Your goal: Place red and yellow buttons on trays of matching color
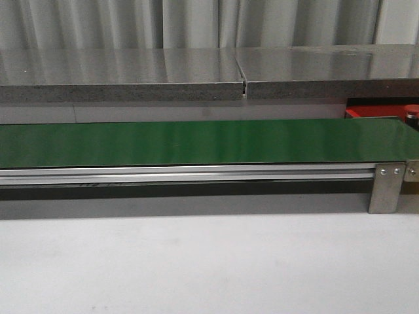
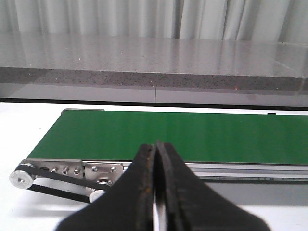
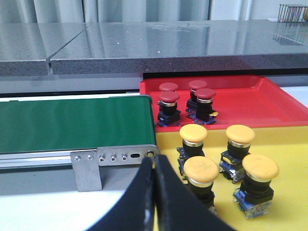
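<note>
Green belt (image 1: pixel 196 140) bare; 4 red buttons (image 3: pixel 169 97) on red tray (image 3: pixel 250 103).

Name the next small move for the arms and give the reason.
Probably hold both arms and wait: the green belt carries no button, four red buttons stand on the red tray, four yellow buttons on the yellow tray, and both grippers look shut, holding nothing.

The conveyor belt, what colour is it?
Dark green; the belt shows best in the front view.
</note>
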